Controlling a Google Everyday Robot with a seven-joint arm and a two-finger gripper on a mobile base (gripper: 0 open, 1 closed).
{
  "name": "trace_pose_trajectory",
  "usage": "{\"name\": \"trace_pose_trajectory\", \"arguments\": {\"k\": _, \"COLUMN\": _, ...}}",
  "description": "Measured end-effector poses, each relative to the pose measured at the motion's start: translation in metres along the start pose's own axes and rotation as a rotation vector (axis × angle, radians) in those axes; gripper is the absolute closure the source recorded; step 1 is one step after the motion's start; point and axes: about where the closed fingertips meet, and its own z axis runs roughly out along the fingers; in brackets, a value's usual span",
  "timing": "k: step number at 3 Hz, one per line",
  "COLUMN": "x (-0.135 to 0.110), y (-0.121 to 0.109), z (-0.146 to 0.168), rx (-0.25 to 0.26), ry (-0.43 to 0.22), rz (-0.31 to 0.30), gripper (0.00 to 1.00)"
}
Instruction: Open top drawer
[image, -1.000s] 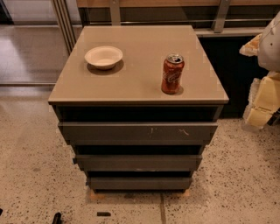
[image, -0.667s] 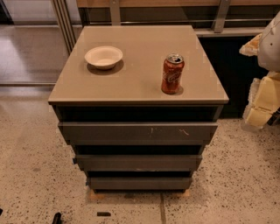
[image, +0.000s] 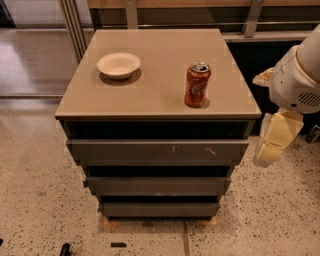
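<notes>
Now, step in hand: the reach. The gripper (image: 275, 142) hangs beyond the tabletop's (image: 155, 50) right edge, just past the front right corner and above its level, well apart from the top drawer (image: 157, 150).
Gripper state: fully open.
Approach: as I judge it, bring the gripper round the front right corner and in before the front edge, at the height of the drawer front.
Purchase: there is no handle, so the dark recess (image: 155, 130) between the front edge and the drawer's upper lip looks like the only place to hook. Enter near the middle of the front edge so the pull does not skew the drawer.
Pull: straight out, square to the front edge, and slowly.
Risk: the soda can (image: 197, 84) stands right of centre, nearer the front edge, and a jolt could tip it. Keeping the arm (image: 297, 80) under the tabletop should avoid that.
Drawer, place: directly under the front edge, the highest of three fronts, running nearly from corner to corner. It appears fully shut.
Drawer, face: long, flat, dark grey, the widest and tallest of the three.
Drawer, marks: small pale scratches (image: 210, 150) right of centre.
</notes>
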Motion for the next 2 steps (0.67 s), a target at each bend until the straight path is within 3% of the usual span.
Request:
{"name": "trace_pose_trajectory", "arguments": {"k": 1, "x": -0.0068, "y": 0.0118, "z": 0.0456, "rx": -0.047, "ry": -0.006, "rz": -0.02, "gripper": 0.0}}
{"name": "trace_pose_trajectory", "arguments": {"k": 2, "x": -0.0068, "y": 0.0118, "z": 0.0457, "rx": -0.047, "ry": -0.006, "rz": -0.02, "gripper": 0.0}}
